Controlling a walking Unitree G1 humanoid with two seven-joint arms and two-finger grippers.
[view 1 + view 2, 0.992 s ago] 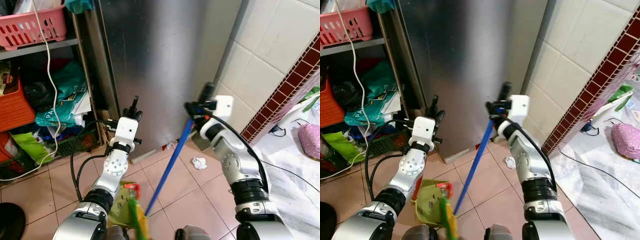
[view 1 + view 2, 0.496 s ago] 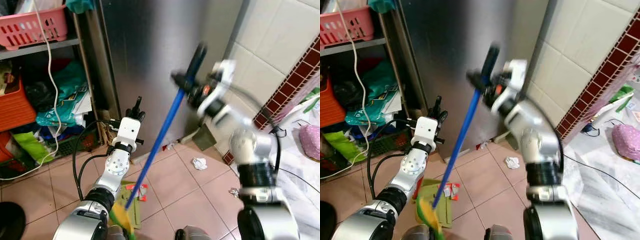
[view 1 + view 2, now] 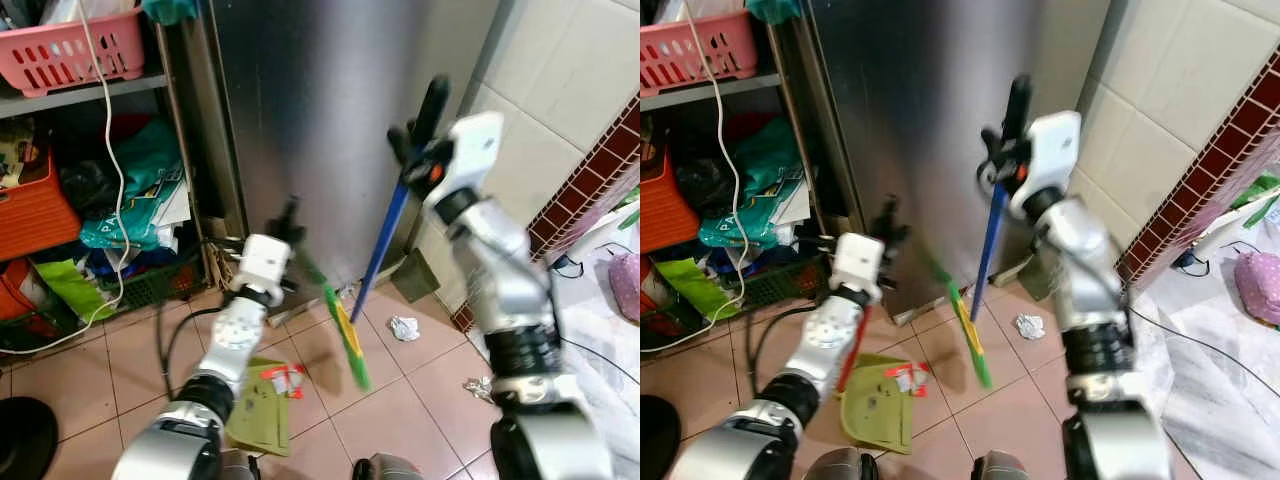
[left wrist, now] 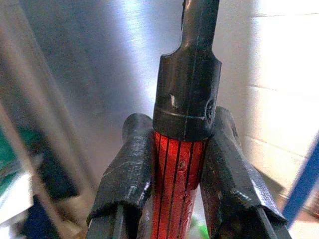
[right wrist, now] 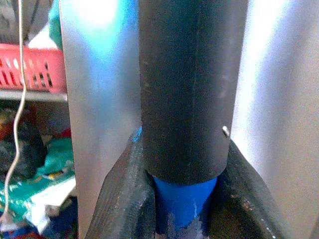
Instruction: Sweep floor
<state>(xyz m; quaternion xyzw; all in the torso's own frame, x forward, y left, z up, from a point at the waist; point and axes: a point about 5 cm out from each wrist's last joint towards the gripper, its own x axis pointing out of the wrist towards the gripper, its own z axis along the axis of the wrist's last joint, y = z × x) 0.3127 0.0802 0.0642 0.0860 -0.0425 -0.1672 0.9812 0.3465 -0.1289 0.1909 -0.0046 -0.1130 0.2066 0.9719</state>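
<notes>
My right gripper (image 3: 420,150) is shut on a blue broom handle (image 3: 383,245) just below its black grip, held high in front of the steel cabinet. The broom's green and yellow head (image 3: 342,328) hangs tilted above the floor tiles. In the right wrist view the fingers (image 5: 124,199) clamp the blue handle just below the black grip (image 5: 184,89). My left gripper (image 3: 285,215) is shut on the dustpan's red handle (image 4: 178,174) below its black cap (image 4: 187,99). The green dustpan (image 3: 258,415) lies on the tiles with red and white litter (image 3: 285,378) at its edge. Crumpled paper (image 3: 402,327) lies near the wall.
A tall steel cabinet (image 3: 300,100) stands straight ahead. Left of it is a shelf with a pink basket (image 3: 70,50), bags and a hanging white cable (image 3: 118,200). A tiled wall (image 3: 560,90) closes the right. Another scrap (image 3: 478,387) lies by my right arm.
The right arm swung the broom: its head left the dustpan area and moved right toward the cabinet, and the handle now stands steeper. The left gripper stayed at the same height.
</notes>
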